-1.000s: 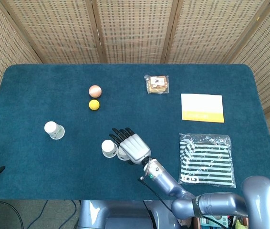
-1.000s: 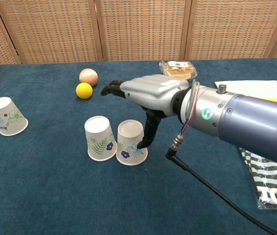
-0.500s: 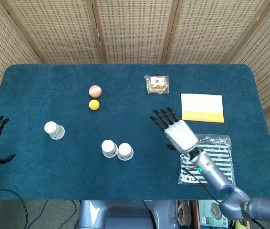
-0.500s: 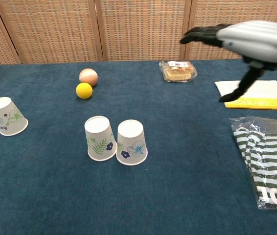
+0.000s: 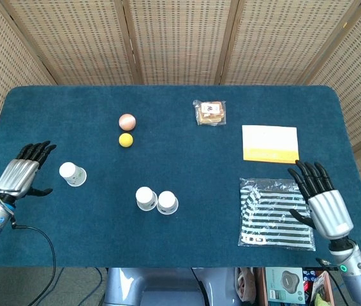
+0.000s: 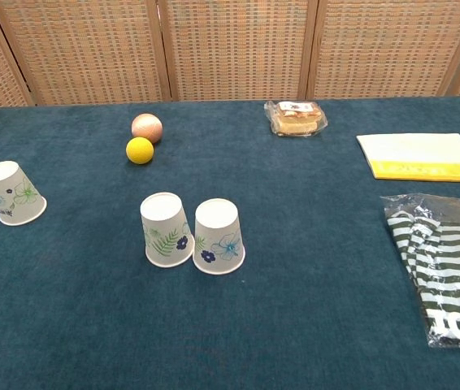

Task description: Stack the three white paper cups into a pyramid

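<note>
Two white paper cups with flower prints stand upside down and touching near the table's front middle: one cup (image 5: pixel 145 198) (image 6: pixel 166 230) on the left, the other cup (image 5: pixel 167 203) (image 6: pixel 218 236) on the right. A third cup (image 5: pixel 72 173) (image 6: pixel 11 192) stands upside down alone at the left. My left hand (image 5: pixel 22 174) hovers open just left of that lone cup, fingers spread. My right hand (image 5: pixel 319 199) is open at the far right, over the edge of a striped bag. Only a left fingertip shows in the chest view.
A peach ball (image 5: pixel 127 121) and a yellow ball (image 5: pixel 125 140) lie behind the cups. A wrapped snack (image 5: pixel 209 112), a yellow-and-white booklet (image 5: pixel 270 144) and a striped bag (image 5: pixel 275 213) occupy the right side. Wicker screens stand behind the table.
My right hand has left the two paired cups and swung far right to the table's edge. My left hand has come in from the left edge toward the lone cup.
</note>
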You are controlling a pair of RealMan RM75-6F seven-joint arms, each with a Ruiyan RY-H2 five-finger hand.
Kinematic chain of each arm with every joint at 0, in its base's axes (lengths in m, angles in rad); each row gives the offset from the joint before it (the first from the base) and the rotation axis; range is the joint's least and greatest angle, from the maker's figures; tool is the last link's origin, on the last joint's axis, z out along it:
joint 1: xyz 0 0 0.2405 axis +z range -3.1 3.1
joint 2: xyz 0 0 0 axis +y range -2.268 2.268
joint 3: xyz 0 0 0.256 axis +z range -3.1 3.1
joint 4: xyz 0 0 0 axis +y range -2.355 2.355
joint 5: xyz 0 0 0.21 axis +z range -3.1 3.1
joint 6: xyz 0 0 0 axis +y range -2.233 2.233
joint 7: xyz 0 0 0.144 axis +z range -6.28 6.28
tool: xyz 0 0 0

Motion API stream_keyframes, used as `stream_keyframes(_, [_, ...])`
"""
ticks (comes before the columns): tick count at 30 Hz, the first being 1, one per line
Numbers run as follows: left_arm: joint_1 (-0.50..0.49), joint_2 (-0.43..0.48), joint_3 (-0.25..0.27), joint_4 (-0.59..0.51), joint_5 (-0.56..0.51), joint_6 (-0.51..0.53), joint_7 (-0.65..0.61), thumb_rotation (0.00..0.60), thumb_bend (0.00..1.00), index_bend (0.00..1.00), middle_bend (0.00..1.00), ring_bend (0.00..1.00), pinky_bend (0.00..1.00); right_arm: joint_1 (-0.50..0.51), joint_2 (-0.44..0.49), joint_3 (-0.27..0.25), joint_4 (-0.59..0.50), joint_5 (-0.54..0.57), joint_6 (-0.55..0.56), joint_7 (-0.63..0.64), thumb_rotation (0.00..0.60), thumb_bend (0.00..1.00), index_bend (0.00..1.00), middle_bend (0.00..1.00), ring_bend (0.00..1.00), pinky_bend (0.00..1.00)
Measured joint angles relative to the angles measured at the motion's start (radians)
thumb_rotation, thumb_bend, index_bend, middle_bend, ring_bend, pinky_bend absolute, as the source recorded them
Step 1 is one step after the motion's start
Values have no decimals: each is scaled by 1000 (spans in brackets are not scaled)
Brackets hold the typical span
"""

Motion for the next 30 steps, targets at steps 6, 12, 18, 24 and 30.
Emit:
stream_keyframes(6, [-32, -74, 1, 92, -47, -44, -18, 600, 182, 23, 106, 68, 114, -40, -27, -3, 60, -24, 25, 42, 600, 0, 0, 0, 0, 0])
stream_keyframes(12, [-52, -125, -4, 150, -80, -63, -19, 600, 182, 153, 164, 150, 210, -52, -26, 17, 79, -31, 34, 68, 600, 0, 0, 7, 0, 0])
stream_keyframes(18, [-79, -180, -5, 209, -98, -89, -15, 600, 182, 283, 272, 248, 298, -59, -28, 34, 83, -34, 21, 69, 600, 0, 0, 8, 0, 0])
stream_keyframes(24, [-103, -233, -7, 279, -99, -101, -24, 600, 182, 369, 370, 327, 372, -70, -29, 48, 76, -34, 13, 56, 600, 0, 0, 9, 0, 0])
stream_keyframes(30, [-110, -275, -9, 317, -86, -63, -29, 600, 182, 457, 449, 397, 424, -75, -29, 62, 77, -32, 7, 63, 600, 0, 0, 13, 0, 0])
